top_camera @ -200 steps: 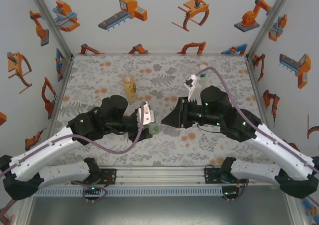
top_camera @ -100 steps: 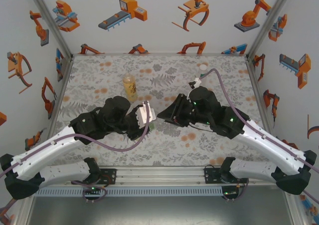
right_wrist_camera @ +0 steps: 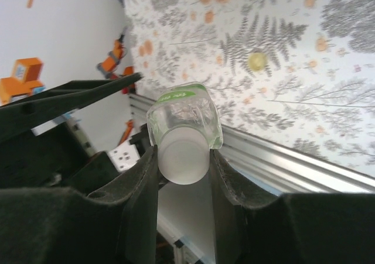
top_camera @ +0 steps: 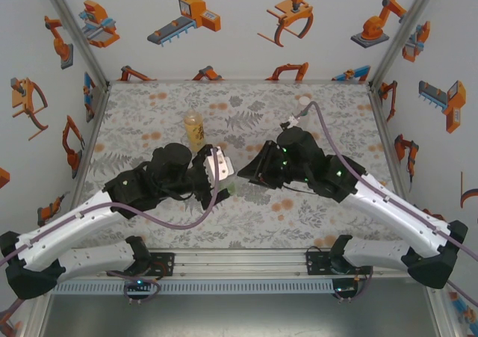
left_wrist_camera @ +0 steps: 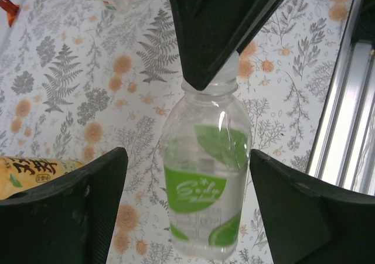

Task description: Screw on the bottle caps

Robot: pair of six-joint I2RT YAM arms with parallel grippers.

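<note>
Bottle (left_wrist_camera: 205,182), slim and clear with a green label, sits between the spread fingers of the left tool (left_wrist_camera: 187,154), neither finger touching it. The right tool (right_wrist_camera: 183,151) is clamped on the cap (right_wrist_camera: 183,164) at its neck. Behind, an amber bottle (top_camera: 194,130) stands upright on the bench (top_camera: 149,105).

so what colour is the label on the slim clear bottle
Green and white, with a leaf shape; the label shows best in the left wrist view.
</note>
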